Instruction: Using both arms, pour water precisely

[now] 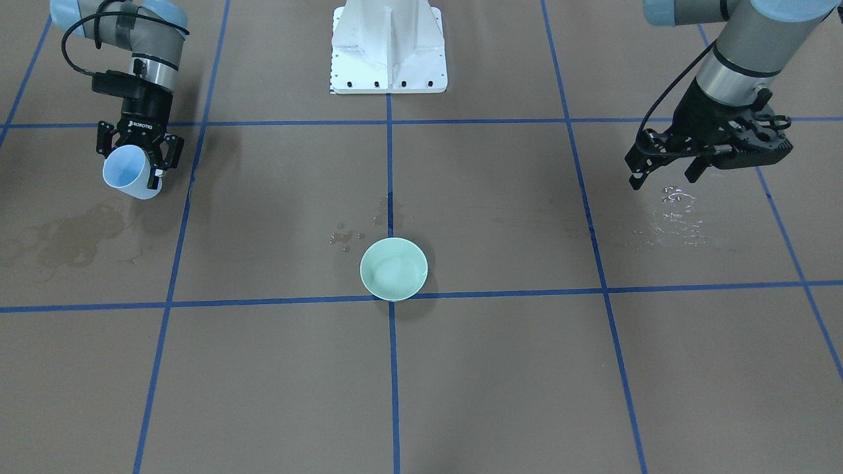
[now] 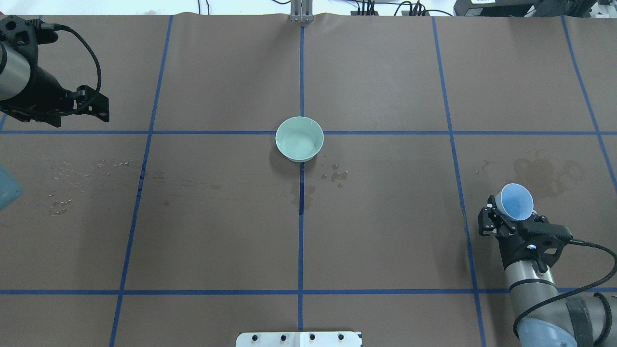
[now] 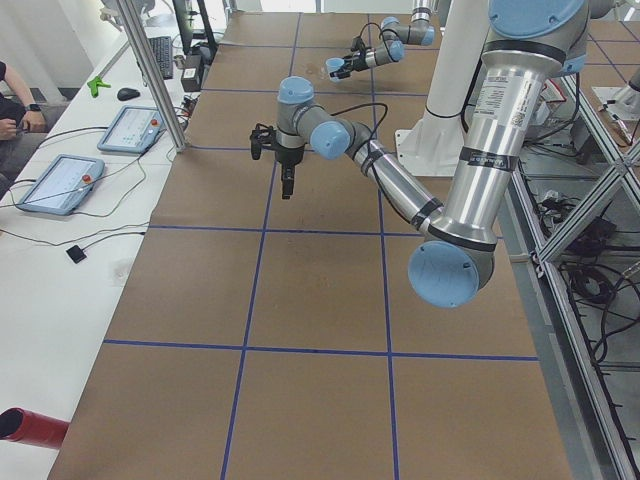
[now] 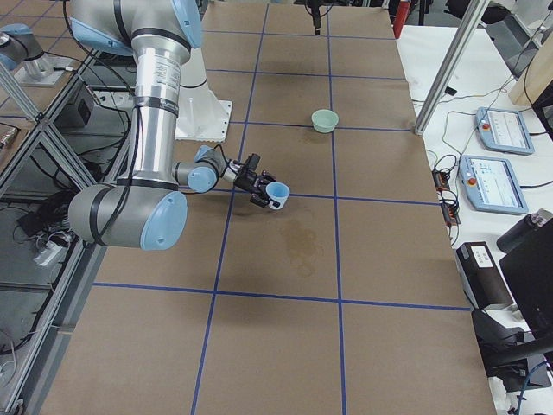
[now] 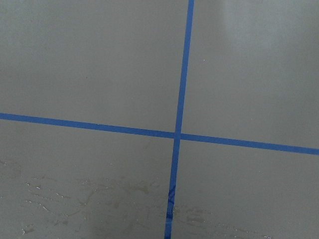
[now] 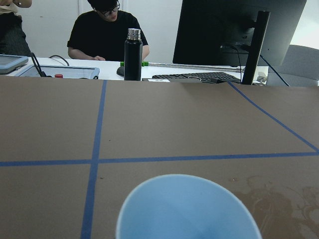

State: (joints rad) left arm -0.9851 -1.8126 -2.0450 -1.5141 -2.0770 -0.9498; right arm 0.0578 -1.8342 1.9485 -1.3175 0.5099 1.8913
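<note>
Overhead exterior: right end effector (image 2: 512,212) pinches tapered blue cup (image 2: 516,201); left end effector (image 1: 664,175) spread.

Seen from overhead, the green bowl (image 2: 299,139) stands mid-table with broad bare table (image 2: 217,231) on every side of it. The white pedestal (image 1: 388,46) sits at its 6 o'clock, well apart. The right gripper (image 1: 138,158), clamping a blue cup (image 1: 132,172), hangs at 4 o'clock, and the left gripper (image 1: 664,172), fingers spread, at 9 o'clock, both well apart from it

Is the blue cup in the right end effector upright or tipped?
Tipped. The blue cup tilts in the right end effector, mouth angled forward.
</note>
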